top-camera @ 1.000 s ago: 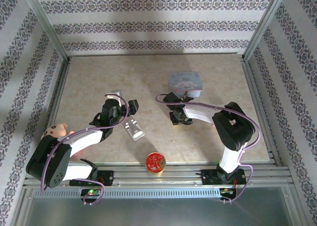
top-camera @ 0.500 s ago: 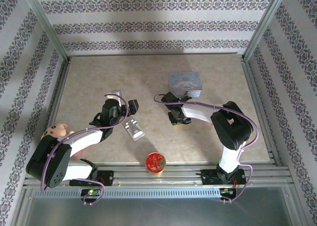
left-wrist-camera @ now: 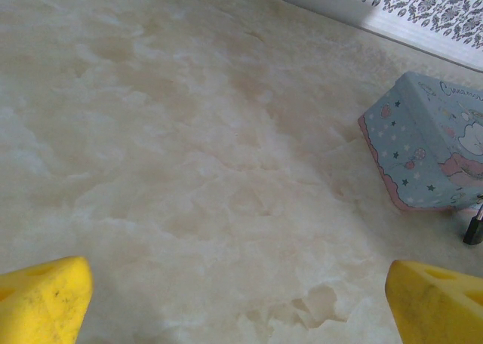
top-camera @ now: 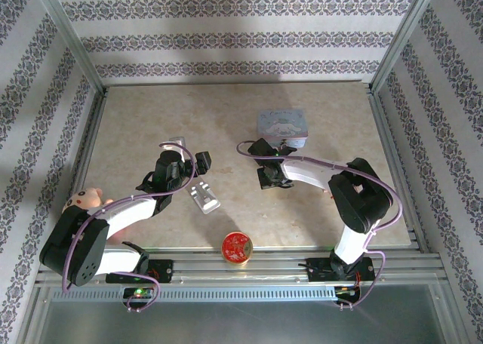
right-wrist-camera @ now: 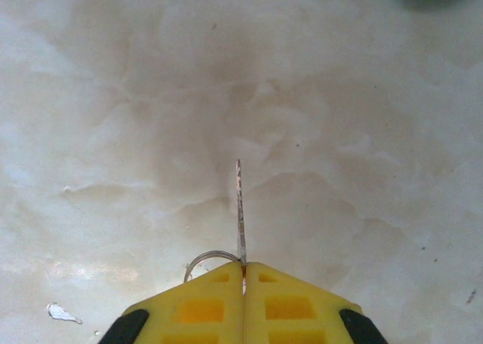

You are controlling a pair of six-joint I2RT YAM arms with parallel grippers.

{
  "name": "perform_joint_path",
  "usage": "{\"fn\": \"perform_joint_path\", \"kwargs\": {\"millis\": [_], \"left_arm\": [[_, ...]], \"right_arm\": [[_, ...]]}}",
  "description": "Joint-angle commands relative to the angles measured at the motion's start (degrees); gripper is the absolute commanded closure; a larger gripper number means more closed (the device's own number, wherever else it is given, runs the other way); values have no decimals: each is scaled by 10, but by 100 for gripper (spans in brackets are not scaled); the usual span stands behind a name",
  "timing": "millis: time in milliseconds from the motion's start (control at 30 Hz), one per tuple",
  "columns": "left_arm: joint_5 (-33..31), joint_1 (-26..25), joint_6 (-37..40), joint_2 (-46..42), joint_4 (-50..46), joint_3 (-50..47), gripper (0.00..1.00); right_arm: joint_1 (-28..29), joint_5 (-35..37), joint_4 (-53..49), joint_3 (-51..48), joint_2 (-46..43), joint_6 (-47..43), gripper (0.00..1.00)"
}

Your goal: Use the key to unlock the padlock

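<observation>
My right gripper (right-wrist-camera: 243, 267) is shut on the key (right-wrist-camera: 240, 208). The thin metal blade sticks straight out past the yellow fingertips, just above the marbled tabletop, and its wire ring (right-wrist-camera: 202, 261) curls out on the left. From above, that gripper (top-camera: 269, 179) sits low at the table's middle, in front of the pastel tin box (top-camera: 282, 124). The padlock (left-wrist-camera: 474, 229), tiny and dark, stands by the tin box's (left-wrist-camera: 423, 159) near corner at the right edge of the left wrist view. My left gripper (left-wrist-camera: 240, 306) is open wide over bare table, nothing between its fingers.
A shiny silver block (top-camera: 204, 197) lies just right of the left gripper (top-camera: 192, 163). A round red-and-gold tin (top-camera: 236, 248) sits at the table's front edge. A pink toy pig (top-camera: 83, 199) rests at the left side. Metal frame rails border the table.
The right gripper's jaws have closed onto the key and the wrist has shifted slightly. The left arm has not moved.
</observation>
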Motion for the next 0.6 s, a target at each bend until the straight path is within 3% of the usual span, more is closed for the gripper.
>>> {"fn": "perform_joint_path", "kwargs": {"millis": [0, 267, 567], "left_arm": [[7, -6, -5, -3, -8, 13, 1], [47, -5, 14, -8, -45, 41, 1], [161, -5, 47, -33, -139, 111, 1]], "right_arm": [[0, -1, 0, -6, -14, 0, 100], [-1, -56, 58, -40, -85, -26, 100], [-7, -169, 252, -157, -234, -56, 100]]}}
